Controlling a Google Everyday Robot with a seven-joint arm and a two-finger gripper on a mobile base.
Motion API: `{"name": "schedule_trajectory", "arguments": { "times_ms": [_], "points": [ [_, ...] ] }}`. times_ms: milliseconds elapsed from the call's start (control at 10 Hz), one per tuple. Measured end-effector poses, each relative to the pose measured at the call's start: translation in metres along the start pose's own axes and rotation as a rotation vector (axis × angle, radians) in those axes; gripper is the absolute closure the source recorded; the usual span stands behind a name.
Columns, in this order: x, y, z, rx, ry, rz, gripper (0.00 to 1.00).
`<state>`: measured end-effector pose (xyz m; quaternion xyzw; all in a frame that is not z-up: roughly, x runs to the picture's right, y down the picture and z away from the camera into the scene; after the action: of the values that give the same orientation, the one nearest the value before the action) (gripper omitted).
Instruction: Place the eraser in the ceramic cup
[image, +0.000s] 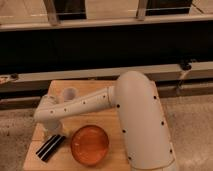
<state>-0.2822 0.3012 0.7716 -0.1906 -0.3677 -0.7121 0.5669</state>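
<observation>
Single camera, high behind arm (85, 102), looking down at table (92, 86); fingers (52, 133) frame lower-left.

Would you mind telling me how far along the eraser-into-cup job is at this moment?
Nothing is finished yet: the eraser lies flat on the table beside the orange bowl. In hand: the open pincer hangs just above the eraser's far end. Left: grasp it, lift it, and drop it into the cup at the table's back.

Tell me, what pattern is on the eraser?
The eraser is black with pale lengthwise stripes, shown in the camera view, just below the gripper.
</observation>
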Motion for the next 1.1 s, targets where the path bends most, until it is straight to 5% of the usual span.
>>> {"name": "schedule_trajectory", "arguments": {
  "times_ms": [1100],
  "points": [
    [-0.0015, -0.0064, 0.0017, -0.026, 0.037, -0.008, 0.20]
  ]
}}
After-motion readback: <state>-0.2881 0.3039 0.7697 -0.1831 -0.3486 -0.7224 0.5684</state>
